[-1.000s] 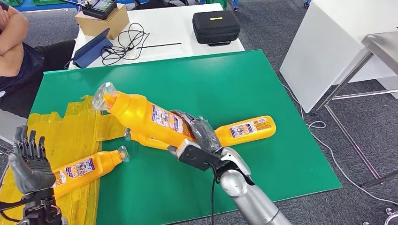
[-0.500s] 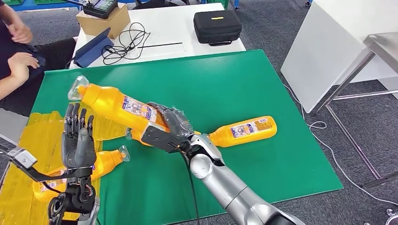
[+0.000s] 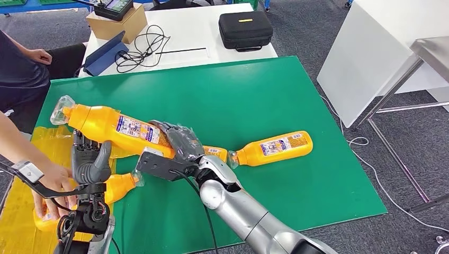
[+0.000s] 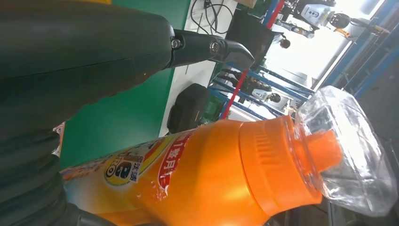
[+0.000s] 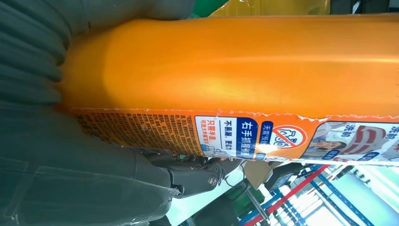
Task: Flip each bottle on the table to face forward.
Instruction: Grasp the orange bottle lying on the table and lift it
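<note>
Holding the lifted bottle (image 3: 111, 126) clear of the green mat (image 3: 254, 95), the right hand (image 3: 177, 142) has its fingers wrapped round the lower body of it, cap end pointing toward the robot's left. The left hand (image 3: 89, 159) stands just under the bottle's neck end, fingers raised and apart; whether they touch the bottle cannot be told.

Progress, as judged: one bottle is in hand and not yet set down. A second bottle (image 3: 272, 146) lies on its side on the mat to the robot's right, label showing, and a shorter orange piece (image 3: 214, 153) lies just beside its cap, partly hidden behind the right arm. A third bottle (image 3: 114, 185) lies on the yellow sheet (image 3: 32, 159), where a person's hand (image 3: 50, 185) rests at its base end. Which of these already face forward cannot be confirmed, so most of the task appears outstanding.

The right wrist view gives the printed label (image 5: 244, 134) at close range and the grey fingers (image 5: 42, 56) clamped on the body. The left wrist view gives the clear overcap (image 4: 343, 150) over the orange nozzle. The head view alone lays out the other bottles and the person.
</note>
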